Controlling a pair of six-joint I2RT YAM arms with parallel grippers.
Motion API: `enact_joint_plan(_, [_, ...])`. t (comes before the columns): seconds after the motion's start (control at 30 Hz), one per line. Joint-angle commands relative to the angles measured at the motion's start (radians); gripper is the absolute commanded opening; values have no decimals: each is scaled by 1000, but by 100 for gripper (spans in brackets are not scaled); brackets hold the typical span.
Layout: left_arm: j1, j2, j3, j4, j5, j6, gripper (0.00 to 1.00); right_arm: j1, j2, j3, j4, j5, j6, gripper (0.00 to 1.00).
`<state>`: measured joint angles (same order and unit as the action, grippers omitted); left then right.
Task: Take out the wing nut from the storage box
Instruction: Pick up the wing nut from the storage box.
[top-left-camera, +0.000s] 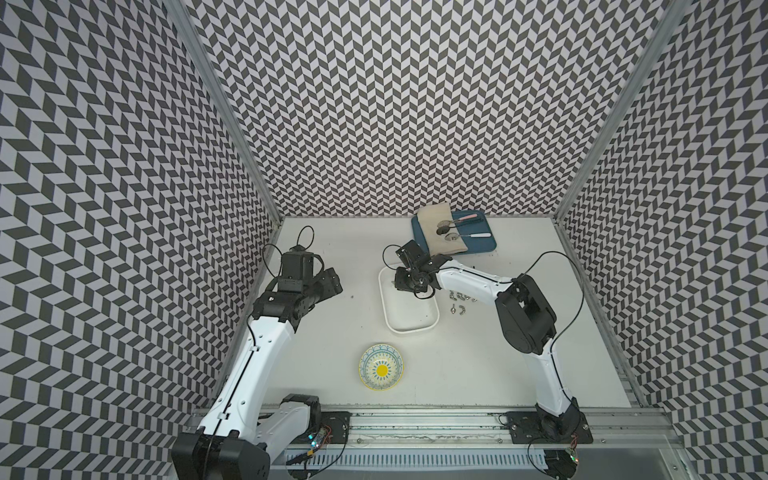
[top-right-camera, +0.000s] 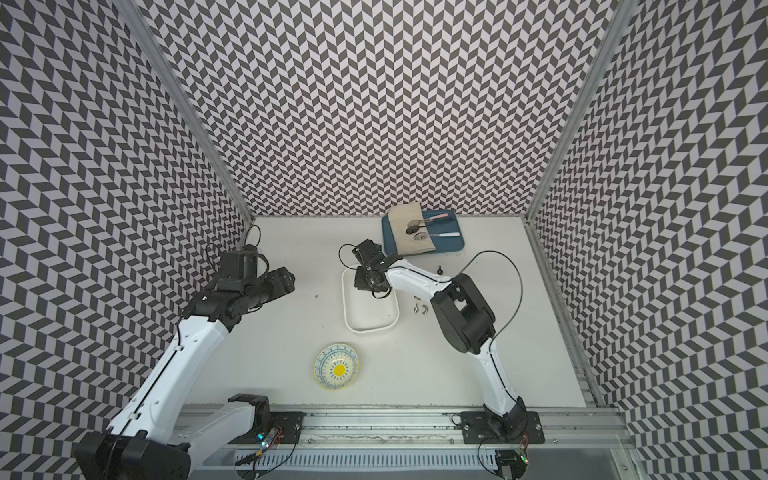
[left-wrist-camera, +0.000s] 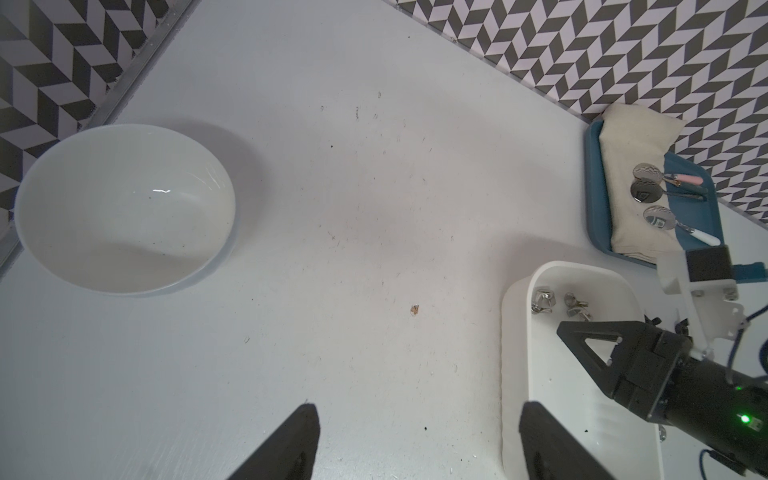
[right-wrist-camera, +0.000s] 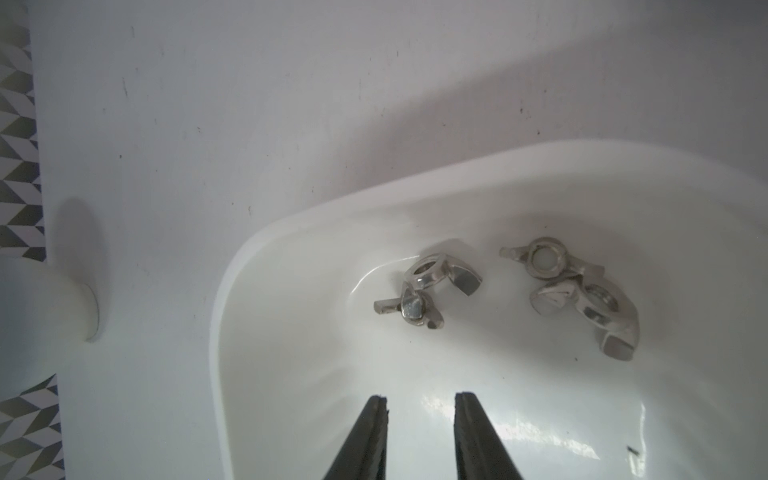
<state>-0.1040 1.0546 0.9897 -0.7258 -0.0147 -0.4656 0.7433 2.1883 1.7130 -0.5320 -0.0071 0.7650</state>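
The white storage box (top-left-camera: 415, 330) (top-right-camera: 370, 330) lies mid-table. Several silver wing nuts lie at its far end, one clump (right-wrist-camera: 424, 286) beside another (right-wrist-camera: 582, 295); the left wrist view shows them too (left-wrist-camera: 542, 301). My right gripper (top-left-camera: 392, 284) (right-wrist-camera: 419, 399) hangs inside the box just short of the nuts, open by a narrow gap with nothing between its fingers. My left gripper (left-wrist-camera: 419, 409) (top-left-camera: 334, 284) is open wide over bare table to the left of the box and holds nothing.
More wing nuts (top-left-camera: 459, 297) lie loose on the table right of the box. A blue tray (top-left-camera: 482, 245) with a cloth and spoons stands behind it. A patterned bowl (top-left-camera: 381, 366) sits nearer the front, and a plain white bowl (left-wrist-camera: 124, 208) at far left.
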Motion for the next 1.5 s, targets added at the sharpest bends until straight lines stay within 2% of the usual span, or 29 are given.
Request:
enact_joint_plan(0.0, [5, -18, 9, -9, -11, 11, 80, -1, 32, 32, 20, 26, 44, 32])
enact_joint_plan(0.67, [6, -25, 16, -17, -10, 18, 80, -27, 122, 93, 32, 41, 111, 32])
enact_joint_plan(1.03, [6, -38, 8, -20, -15, 11, 80, -28, 132, 102, 24, 16, 94, 17])
enact_joint_plan(1.47, [6, -41, 0, -12, -10, 3, 80, -26, 33, 25, 30, 13, 38, 8])
